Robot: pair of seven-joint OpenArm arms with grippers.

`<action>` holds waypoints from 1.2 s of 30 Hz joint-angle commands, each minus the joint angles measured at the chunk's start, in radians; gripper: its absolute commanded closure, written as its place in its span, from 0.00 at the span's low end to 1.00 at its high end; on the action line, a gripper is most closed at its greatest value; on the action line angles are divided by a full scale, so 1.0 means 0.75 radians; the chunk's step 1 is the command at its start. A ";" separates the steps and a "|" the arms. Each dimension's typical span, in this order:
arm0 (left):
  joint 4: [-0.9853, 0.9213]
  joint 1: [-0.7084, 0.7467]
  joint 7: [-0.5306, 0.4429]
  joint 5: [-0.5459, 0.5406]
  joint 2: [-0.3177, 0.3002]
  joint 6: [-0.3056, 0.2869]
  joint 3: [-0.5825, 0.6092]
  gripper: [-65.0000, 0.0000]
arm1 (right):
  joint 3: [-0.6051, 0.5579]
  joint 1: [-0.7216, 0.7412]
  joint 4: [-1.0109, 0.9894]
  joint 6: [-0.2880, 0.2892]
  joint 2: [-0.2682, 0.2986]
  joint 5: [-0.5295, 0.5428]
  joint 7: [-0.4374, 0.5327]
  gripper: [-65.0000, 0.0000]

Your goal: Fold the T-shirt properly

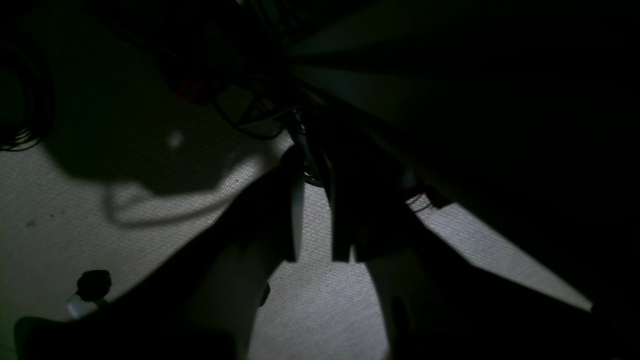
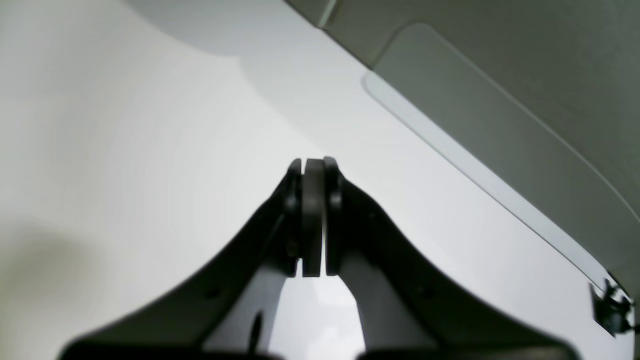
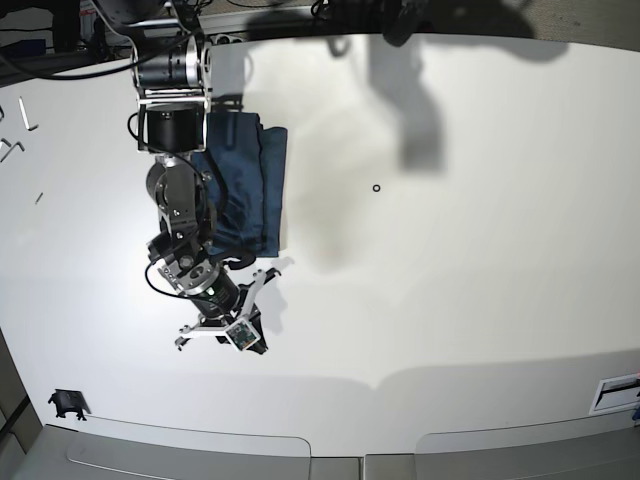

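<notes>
The T-shirt (image 3: 256, 170) is a dark navy bundle lying folded on the white table (image 3: 480, 300) at the back left, partly hidden behind my right arm. My right gripper (image 3: 222, 325) hangs over bare table just in front of the shirt and does not touch it. In the right wrist view this right gripper (image 2: 313, 215) is shut, pads pressed together with nothing between them. The left wrist view is very dark: my left gripper (image 1: 314, 170) hangs off the table over grey carpet. Its fingers (image 1: 295, 210) stand slightly apart and hold nothing.
A small black ring (image 3: 376, 187) lies mid-table. Allen keys (image 3: 12, 150) sit at the left edge and a black clip (image 3: 65, 403) at the front left corner. The table's front edge (image 2: 500, 190) runs close by. Dark cables (image 1: 250, 115) hang under the table.
</notes>
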 commanded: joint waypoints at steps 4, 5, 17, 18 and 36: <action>0.006 0.015 -0.013 0.003 0.011 -0.014 0.002 0.88 | 0.005 0.044 0.022 -0.165 0.003 0.110 -0.060 1.00; 0.006 0.015 -0.013 0.003 0.011 -0.014 0.002 0.88 | 0.005 0.044 0.022 -0.214 0.003 0.136 -0.082 1.00; 0.006 0.015 -0.012 0.003 0.011 -0.014 0.002 0.88 | 0.005 0.045 0.022 -0.640 0.004 0.159 -0.252 1.00; 0.006 0.015 -0.013 0.003 0.011 -0.014 0.002 0.88 | 0.005 0.045 0.022 -0.684 0.004 0.159 -0.267 1.00; 0.006 0.015 -0.013 0.003 0.011 -0.014 0.002 0.88 | 0.005 0.044 0.022 -0.116 0.004 0.159 -0.092 1.00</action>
